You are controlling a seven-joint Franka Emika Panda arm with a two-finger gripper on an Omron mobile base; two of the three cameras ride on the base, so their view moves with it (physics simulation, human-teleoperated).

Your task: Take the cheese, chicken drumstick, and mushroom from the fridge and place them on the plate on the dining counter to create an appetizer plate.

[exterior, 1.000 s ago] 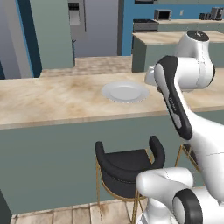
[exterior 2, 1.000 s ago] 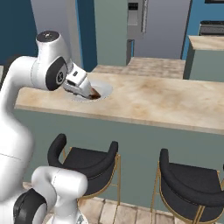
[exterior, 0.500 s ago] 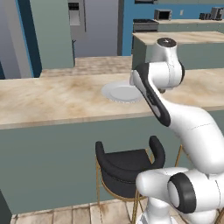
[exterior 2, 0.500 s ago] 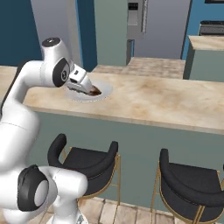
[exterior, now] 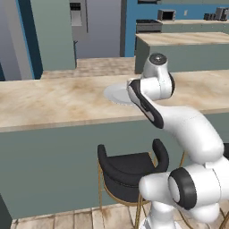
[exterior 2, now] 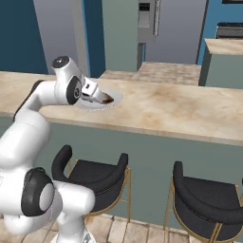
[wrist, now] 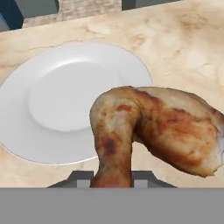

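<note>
The gripper's fingertips (wrist: 111,180) are mostly hidden in the hand view: two grey tips just peek up on either side of the narrow bone end of the chicken drumstick (wrist: 153,131), which they pinch between them. The drumstick's right end is cut off by the edge of that view. In the right base view the gripper (exterior 2: 105,99) is small, and the drumstick shows as a dark brown tip sticking out of it over the plate (exterior 2: 111,98). In the left base view the arm's own forearm covers the gripper and the right part of the plate (exterior: 115,94).

One drumstick is held above the near edge of the plate, not resting on it; whether it touches the rim is hard to tell. One plate lies on the dining counter (exterior: 53,105), its surface bare white in the hand view. In the right base view two black stools stand under the counter, one (exterior 2: 92,175) by the robot and one (exterior 2: 204,199) to its right.
</note>
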